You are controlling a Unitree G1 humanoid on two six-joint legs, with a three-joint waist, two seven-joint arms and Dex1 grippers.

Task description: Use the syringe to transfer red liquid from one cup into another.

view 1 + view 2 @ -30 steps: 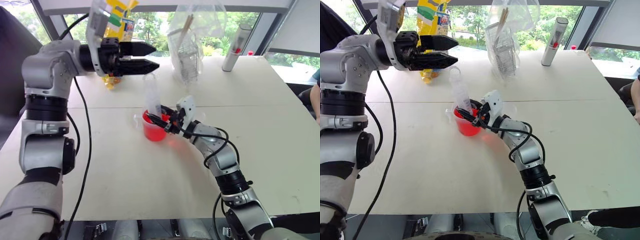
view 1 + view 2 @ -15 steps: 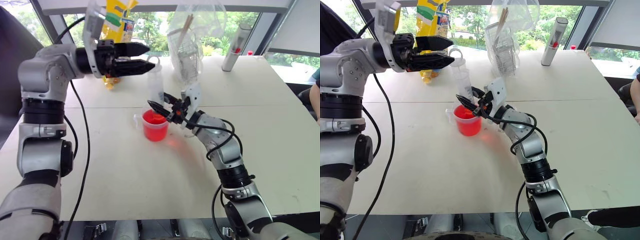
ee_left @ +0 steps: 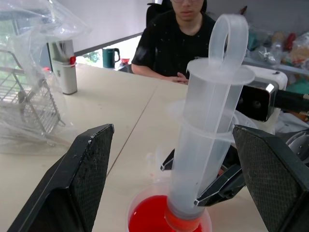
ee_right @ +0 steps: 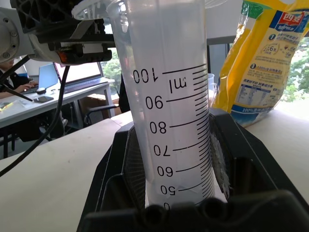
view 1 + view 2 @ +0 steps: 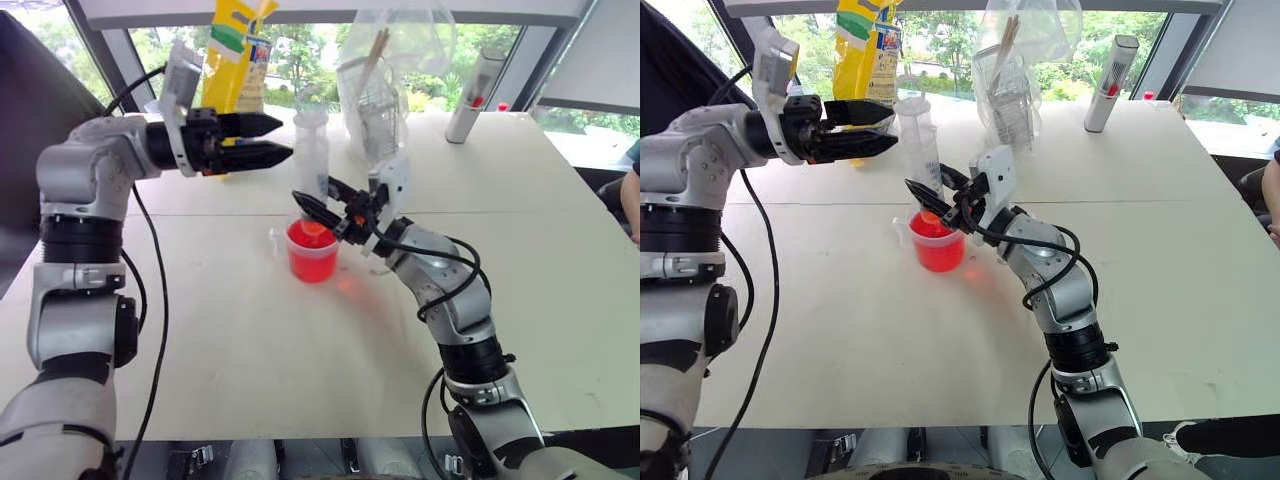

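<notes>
Office or lab workroom beside large windows

A wide pale tabletop (image 5: 560,260) is set before windows (image 5: 300,50) with greenery outside; a desk with a laptop (image 4: 48,75) is seen behind, and a seated person (image 3: 178,41) is at the far side.

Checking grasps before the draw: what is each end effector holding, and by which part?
The right end effector grips the syringe low on its barrel, above the handled cup. The left end effector is open beside the plunger top, holding nothing.

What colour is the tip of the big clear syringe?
Orange-red tip of the clear plastic syringe, best in the left wrist view.
</notes>
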